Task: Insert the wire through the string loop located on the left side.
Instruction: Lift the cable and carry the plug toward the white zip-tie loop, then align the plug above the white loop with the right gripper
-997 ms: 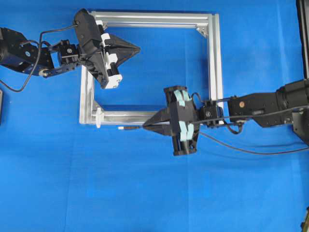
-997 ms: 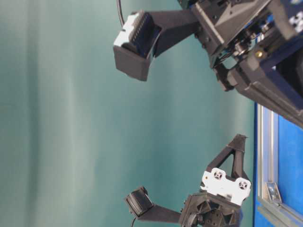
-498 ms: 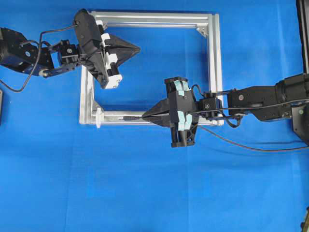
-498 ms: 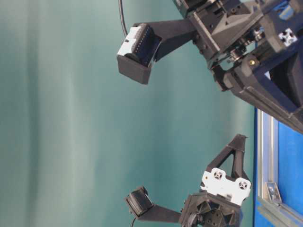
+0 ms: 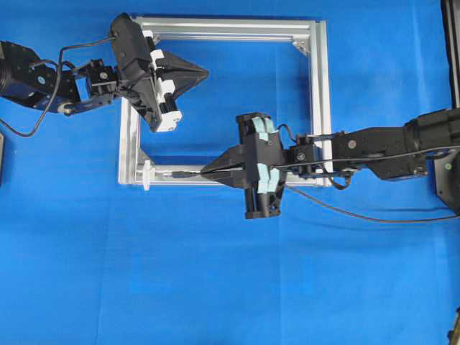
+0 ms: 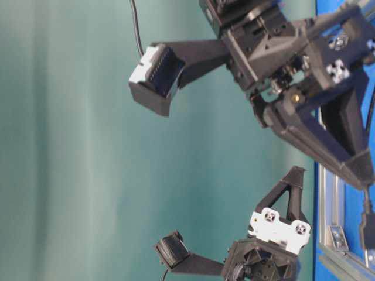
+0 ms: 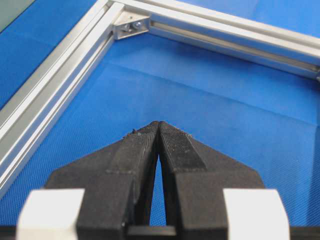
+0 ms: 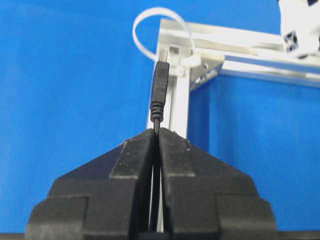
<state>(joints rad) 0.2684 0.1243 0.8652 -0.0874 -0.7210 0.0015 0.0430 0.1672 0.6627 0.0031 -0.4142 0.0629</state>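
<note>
a square silver aluminium frame (image 5: 318, 100) lies flat on a blue cloth (image 5: 215, 280) that covers the table. small silver corner brackets (image 5: 302, 47) sit inside the frame's corners; one shows close up in the left wrist view (image 7: 131, 27). behind the table hangs a plain teal-green backdrop (image 6: 76, 146).

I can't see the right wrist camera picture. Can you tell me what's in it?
The right gripper is shut on the wire, whose plug tip points up at a white string loop on the corner of a silver frame. Blue cloth lies underneath.
</note>
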